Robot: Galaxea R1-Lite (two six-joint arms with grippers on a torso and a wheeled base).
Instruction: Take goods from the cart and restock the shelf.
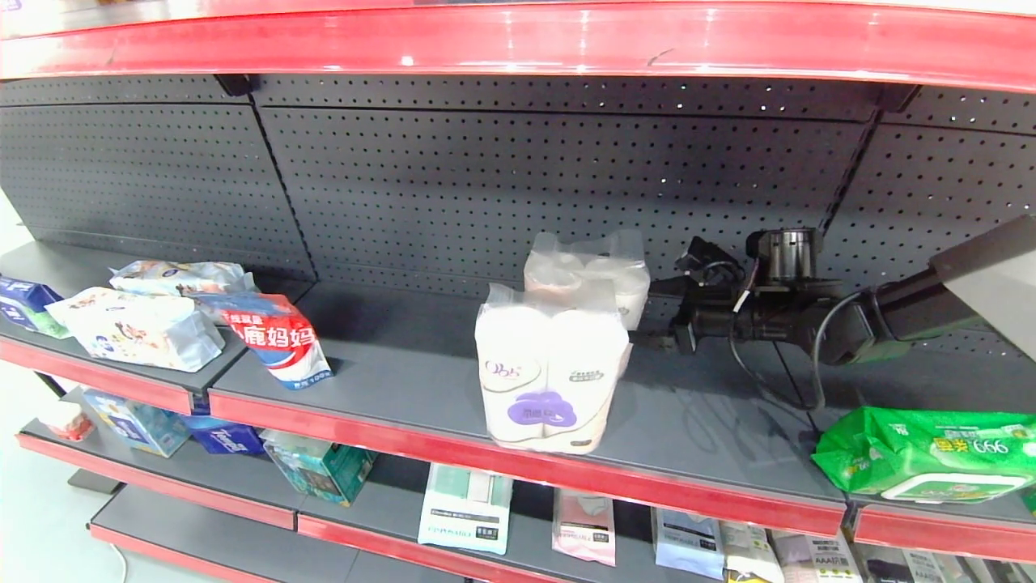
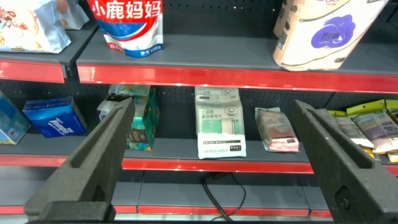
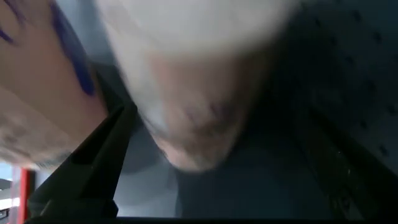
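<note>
Two clear-wrapped toilet roll packs stand on the grey shelf [image 1: 405, 364]. The front pack [image 1: 550, 368] has purple print and sits near the red edge; it is at the upper edge of the left wrist view [image 2: 323, 31]. The rear pack [image 1: 591, 275] stands behind it by the pegboard. My right gripper [image 1: 660, 316] is at the rear pack's right side. In the right wrist view the rear pack [image 3: 193, 81] lies blurred between the wide-spread fingers of the open right gripper [image 3: 217, 168]. My left gripper [image 2: 214, 155] hangs open and empty before the lower shelves.
A green wipes pack [image 1: 923, 453] lies at the shelf's right end. A red and blue bag [image 1: 279, 336] and white tissue packs [image 1: 133, 328] lie to the left. Boxes and packets [image 2: 219, 121] fill the lower shelves. Bare shelf stretches between the bag and the rolls.
</note>
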